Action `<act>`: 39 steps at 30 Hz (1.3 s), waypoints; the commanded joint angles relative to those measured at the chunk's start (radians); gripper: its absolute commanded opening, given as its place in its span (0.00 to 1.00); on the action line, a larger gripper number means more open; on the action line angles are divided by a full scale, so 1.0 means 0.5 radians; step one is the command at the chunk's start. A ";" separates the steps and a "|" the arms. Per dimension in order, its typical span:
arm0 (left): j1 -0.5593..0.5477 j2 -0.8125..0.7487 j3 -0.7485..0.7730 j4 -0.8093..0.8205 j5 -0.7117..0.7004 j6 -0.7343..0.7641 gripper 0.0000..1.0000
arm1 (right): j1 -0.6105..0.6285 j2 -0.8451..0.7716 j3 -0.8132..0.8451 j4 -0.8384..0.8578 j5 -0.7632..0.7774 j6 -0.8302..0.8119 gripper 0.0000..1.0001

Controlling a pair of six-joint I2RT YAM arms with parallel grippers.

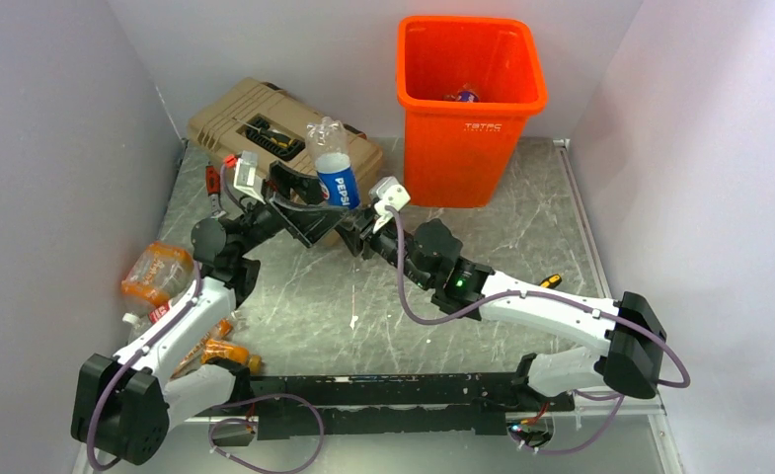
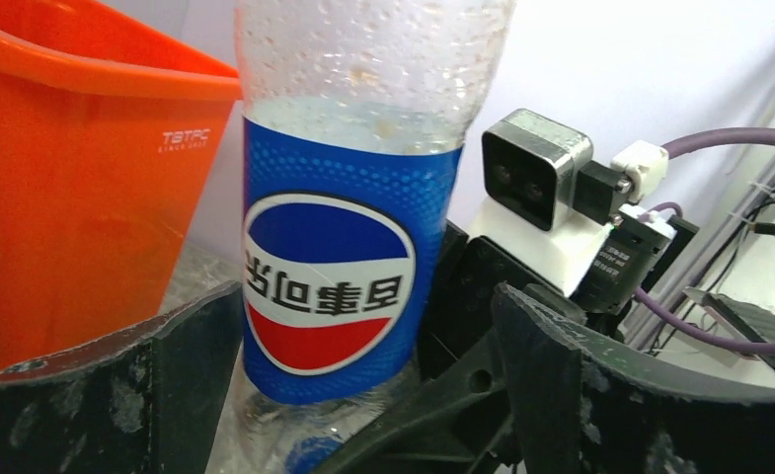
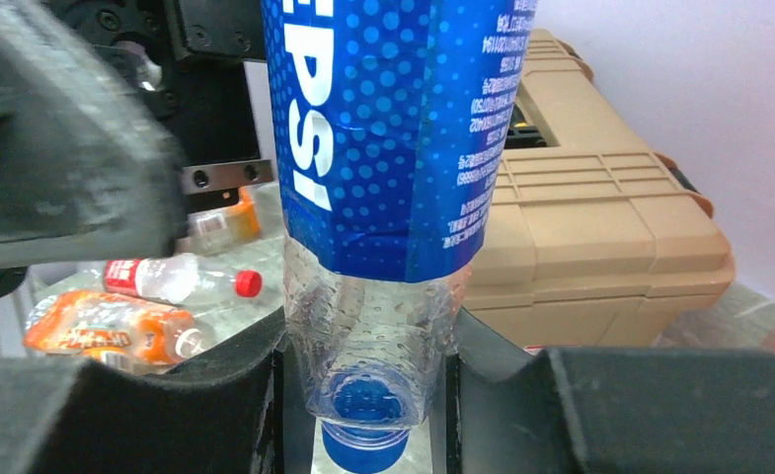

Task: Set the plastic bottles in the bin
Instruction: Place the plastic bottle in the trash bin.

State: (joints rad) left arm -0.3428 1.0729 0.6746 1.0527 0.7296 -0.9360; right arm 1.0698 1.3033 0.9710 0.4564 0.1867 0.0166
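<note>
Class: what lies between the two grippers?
The Pepsi bottle, cap down, seen in the top view: the right gripper grips its neck, the left gripper stands open around it.

You have a Pepsi bottle (image 1: 336,173) standing base-up at the centre of the frame. Its lower end is buried where the left gripper (image 1: 309,209) and right gripper (image 1: 355,225) meet, just in front of the tan toolbox (image 1: 255,114). The orange bin (image 1: 467,148) stands to its upper right on the table (image 1: 521,227). Orange-labelled bottles (image 1: 154,276) lie at the left of the frame.
</note>
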 commanded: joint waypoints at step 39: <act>0.054 -0.371 0.270 -1.361 -0.617 0.727 1.00 | -1.020 0.585 1.448 0.204 1.168 -0.873 0.00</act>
State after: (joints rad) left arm -0.3195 0.8875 0.8005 0.3714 0.4412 -0.6144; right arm 0.6121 1.5192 1.5986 0.5362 0.7986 -0.4114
